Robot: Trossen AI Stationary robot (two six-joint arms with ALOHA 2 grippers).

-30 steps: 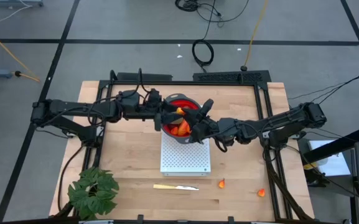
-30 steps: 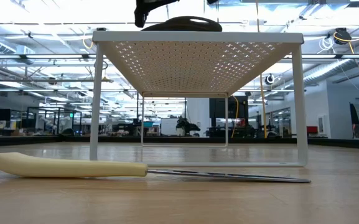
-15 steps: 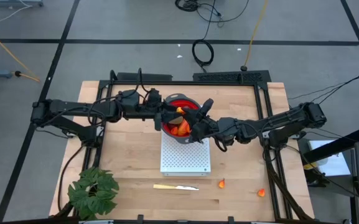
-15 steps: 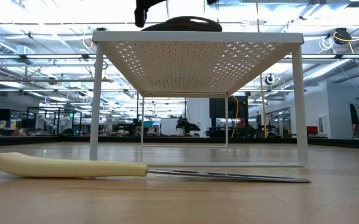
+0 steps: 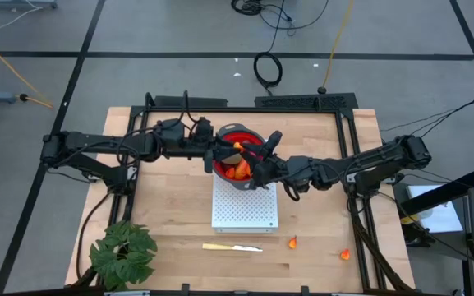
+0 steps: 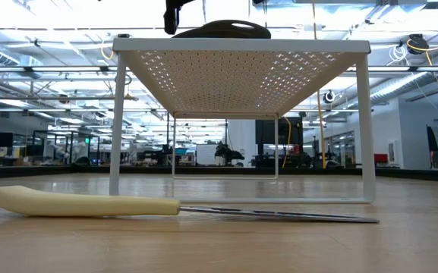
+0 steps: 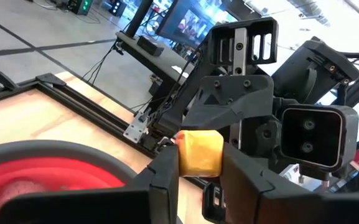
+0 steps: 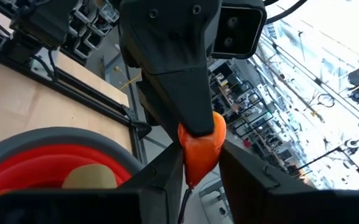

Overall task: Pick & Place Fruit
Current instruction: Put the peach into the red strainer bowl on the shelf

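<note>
- Orange fruit piece [image 8: 202,146] is being pinched by both grippers at once, right gripper [image 8: 201,163] and left gripper [image 7: 199,163], above the red bowl [image 5: 238,137] (on the white rack [image 5: 245,212]).
- If neither is letting go, the piece is getting tugged and could be popping out, missing the bowl.

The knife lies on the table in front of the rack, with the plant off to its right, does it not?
Not quite: the plant is off to the left of the knife, at the corner on the left arm's side, as the high view shows. The knife does lie on the table in front of the rack.
</note>
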